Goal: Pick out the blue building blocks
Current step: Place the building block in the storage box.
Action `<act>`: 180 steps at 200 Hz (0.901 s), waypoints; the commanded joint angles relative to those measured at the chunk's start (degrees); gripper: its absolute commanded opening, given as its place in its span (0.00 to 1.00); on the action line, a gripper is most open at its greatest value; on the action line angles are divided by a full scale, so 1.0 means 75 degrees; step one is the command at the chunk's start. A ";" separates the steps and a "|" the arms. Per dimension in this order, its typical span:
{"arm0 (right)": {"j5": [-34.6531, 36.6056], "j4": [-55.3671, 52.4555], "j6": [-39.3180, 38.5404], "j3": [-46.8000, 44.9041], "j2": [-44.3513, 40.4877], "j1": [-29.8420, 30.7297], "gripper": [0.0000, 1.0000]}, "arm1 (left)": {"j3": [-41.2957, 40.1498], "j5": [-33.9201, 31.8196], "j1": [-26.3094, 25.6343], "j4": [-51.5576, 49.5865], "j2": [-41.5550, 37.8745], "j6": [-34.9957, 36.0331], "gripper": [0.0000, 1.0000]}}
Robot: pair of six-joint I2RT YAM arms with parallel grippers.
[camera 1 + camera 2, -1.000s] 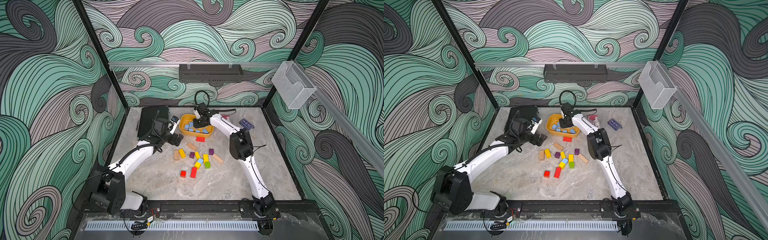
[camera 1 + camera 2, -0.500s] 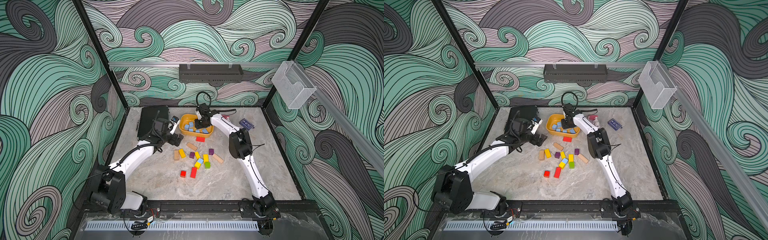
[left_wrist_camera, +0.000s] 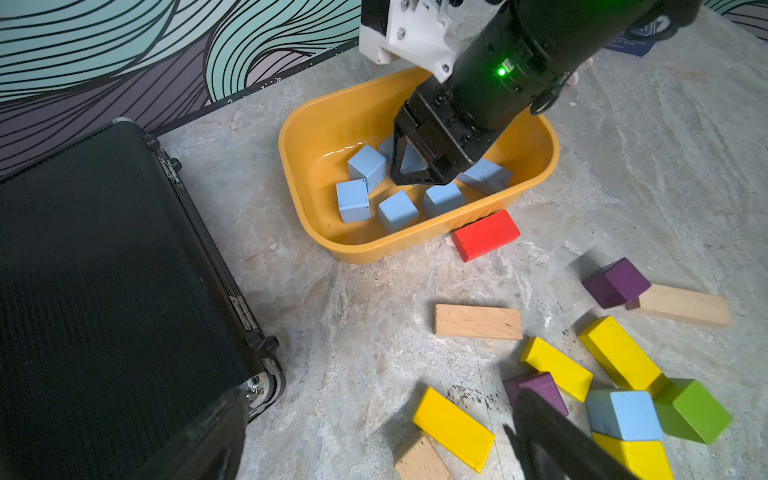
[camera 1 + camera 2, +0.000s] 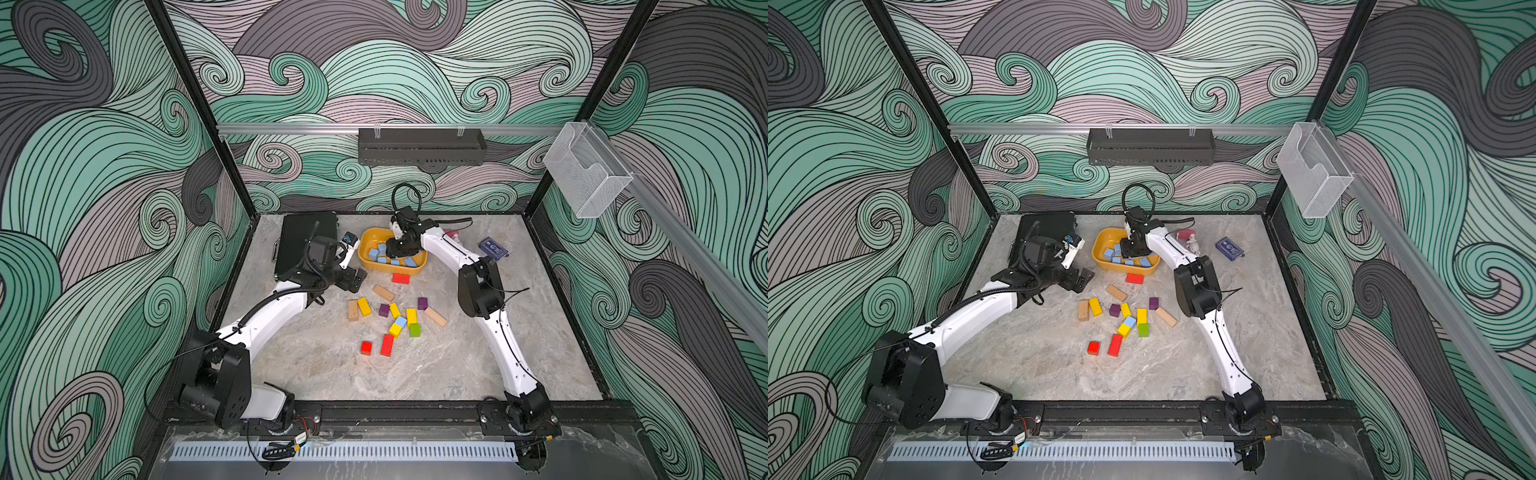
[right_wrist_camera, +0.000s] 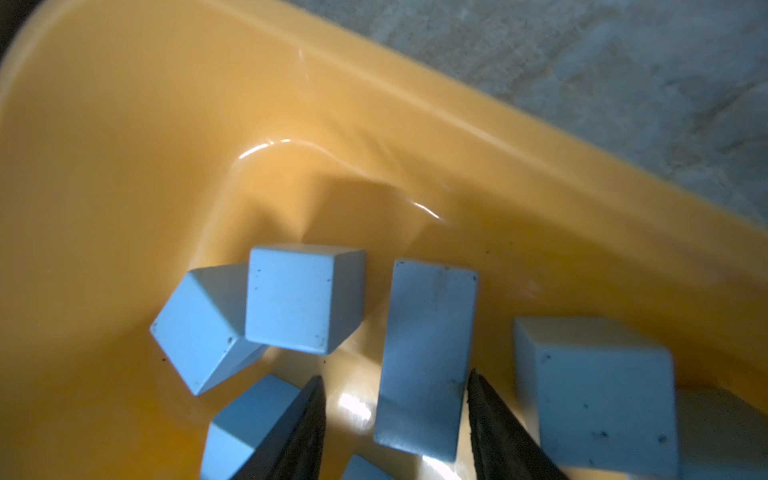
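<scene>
Several blue building blocks [image 4: 390, 258] [image 3: 353, 200] lie in a yellow bowl [image 4: 366, 241] [image 4: 1100, 243] [image 3: 316, 226] [image 5: 124, 166] at the back of the table. My right gripper [image 4: 397, 249] [image 4: 1130, 250] [image 5: 395, 376] reaches down into the bowl, open. A long blue brick [image 5: 428, 353] rests on the bowl's floor between its fingers, with a gap on one side. One more blue cube [image 4: 400, 321] [image 4: 1130, 322] [image 3: 623, 413] sits in the loose pile on a yellow block. My left gripper [image 4: 353, 279] [image 4: 1080, 279] [image 3: 374, 449] hovers open and empty, left of the pile.
A black case [image 4: 305, 241] [image 3: 104, 291] lies at the back left, close to my left arm. A red brick [image 4: 401, 278] [image 3: 486, 235] touches the bowl's front. Yellow, purple, green, red and plain wooden blocks are scattered mid-table. A navy packet [image 4: 492, 247] lies back right.
My right gripper's jaws have parted inside the bowl, letting go of the long blue brick. The left arm has stayed where it was.
</scene>
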 commanded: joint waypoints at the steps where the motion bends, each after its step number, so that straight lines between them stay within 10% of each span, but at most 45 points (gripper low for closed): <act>1: -0.0286 -0.0139 -0.0168 -0.0080 -0.0776 0.0005 0.58 | 0.0251 0.0129 0.0071 -0.0201 -0.0372 -0.0054 0.98; 180: -0.0180 0.1054 -0.0682 -0.4658 -0.5313 0.0191 0.95 | 0.0732 0.1245 0.0013 -0.1640 -0.1397 -0.0970 0.98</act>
